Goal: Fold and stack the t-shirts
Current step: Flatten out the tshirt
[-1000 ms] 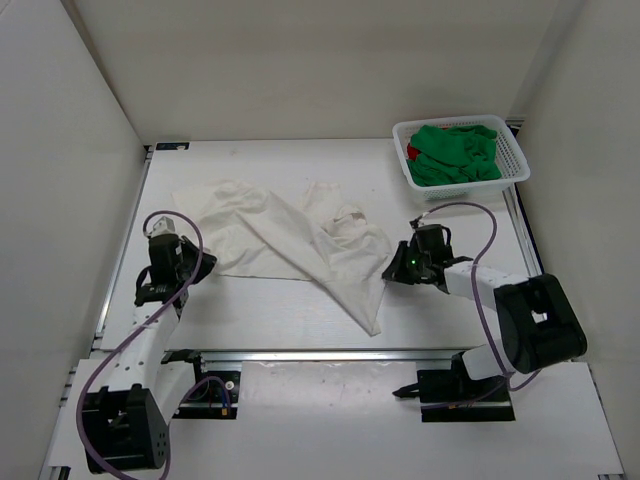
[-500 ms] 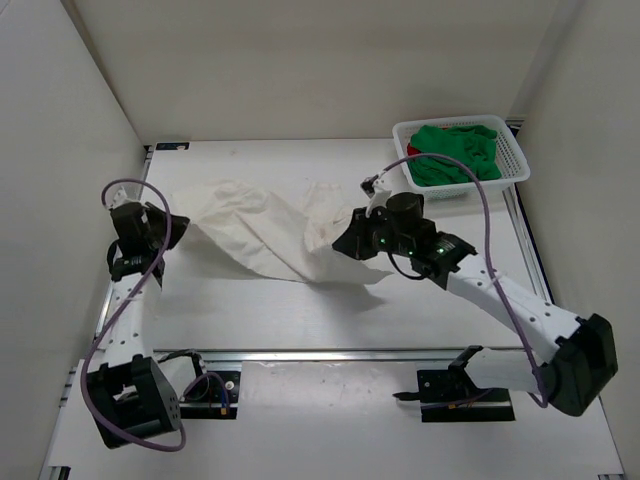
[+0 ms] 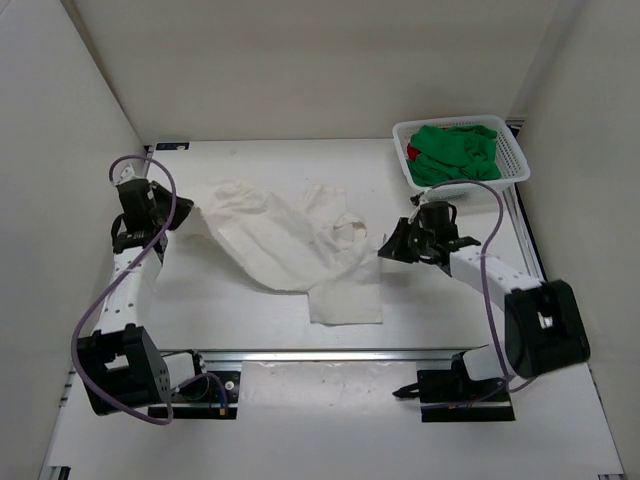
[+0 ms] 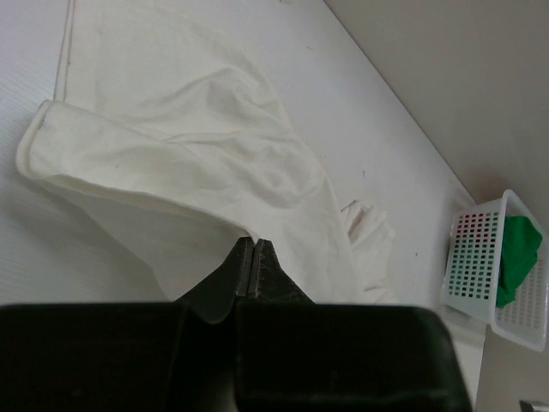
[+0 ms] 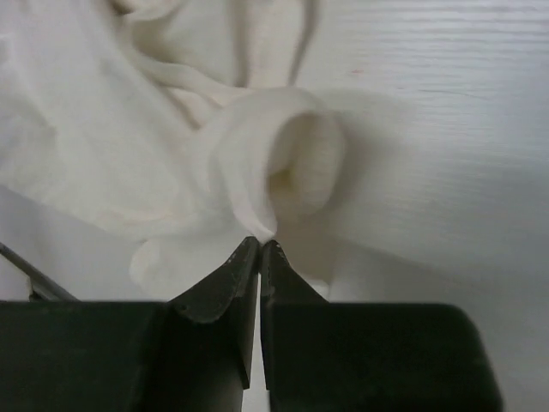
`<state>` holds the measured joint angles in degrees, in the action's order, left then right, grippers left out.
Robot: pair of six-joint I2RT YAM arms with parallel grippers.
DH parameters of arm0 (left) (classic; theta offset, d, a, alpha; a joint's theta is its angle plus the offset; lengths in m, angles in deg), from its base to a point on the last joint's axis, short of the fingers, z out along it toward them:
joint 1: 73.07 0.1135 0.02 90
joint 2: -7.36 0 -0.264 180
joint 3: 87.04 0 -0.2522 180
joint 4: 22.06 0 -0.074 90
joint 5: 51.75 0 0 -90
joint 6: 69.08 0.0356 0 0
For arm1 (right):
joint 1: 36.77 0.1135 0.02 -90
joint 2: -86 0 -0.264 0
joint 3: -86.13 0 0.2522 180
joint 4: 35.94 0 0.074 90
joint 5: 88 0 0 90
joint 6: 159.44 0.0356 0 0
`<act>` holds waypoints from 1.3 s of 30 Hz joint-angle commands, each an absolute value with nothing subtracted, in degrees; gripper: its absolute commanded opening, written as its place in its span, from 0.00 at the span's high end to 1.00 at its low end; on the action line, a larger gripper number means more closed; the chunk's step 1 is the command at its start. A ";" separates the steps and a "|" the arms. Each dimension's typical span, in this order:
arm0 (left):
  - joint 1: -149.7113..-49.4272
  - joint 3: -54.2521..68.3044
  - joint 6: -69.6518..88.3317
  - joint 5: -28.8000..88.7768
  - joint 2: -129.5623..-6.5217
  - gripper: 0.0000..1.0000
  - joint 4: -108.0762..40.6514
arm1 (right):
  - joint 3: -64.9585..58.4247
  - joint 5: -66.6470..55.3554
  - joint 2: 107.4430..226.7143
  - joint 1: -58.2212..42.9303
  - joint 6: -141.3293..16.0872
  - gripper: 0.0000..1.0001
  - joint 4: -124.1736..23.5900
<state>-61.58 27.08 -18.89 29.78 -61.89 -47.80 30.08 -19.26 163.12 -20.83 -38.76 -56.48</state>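
Observation:
The cream-white t-shirt (image 3: 290, 245) lies crumpled across the middle of the table, with one flat part near the front rail. My left gripper (image 3: 182, 217) is shut on its left edge; in the left wrist view the jaws (image 4: 254, 243) pinch a fold of the shirt (image 4: 197, 172). My right gripper (image 3: 386, 247) is shut on its right side; in the right wrist view the tips (image 5: 260, 244) pinch a rolled fold of the shirt (image 5: 283, 163). The green t-shirt (image 3: 455, 152) fills the basket. The red t-shirt (image 3: 411, 152) peeks out beneath it.
The white mesh basket (image 3: 515, 165) stands at the back right corner, also in the left wrist view (image 4: 480, 257). White walls close the table's left, back and right sides. A metal rail (image 3: 330, 353) runs along the front edge.
My right gripper has swung from the table's middle back to the right, pulling the shirt; its lower part now lies flatter near the front. My left gripper shifted slightly back and right.

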 commanded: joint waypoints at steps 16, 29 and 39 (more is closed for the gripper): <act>-70.24 37.88 -16.52 29.90 -52.15 1.00 -48.03 | 42.37 1.71 146.68 -7.17 -37.28 0.69 -66.81; -77.03 44.39 -15.82 30.95 -45.37 1.00 -47.07 | 45.74 10.87 146.90 -0.39 -31.12 0.68 -75.45; -79.57 46.67 -15.90 31.04 -44.23 1.00 -46.62 | 45.21 8.51 148.22 0.59 -28.92 0.68 -71.23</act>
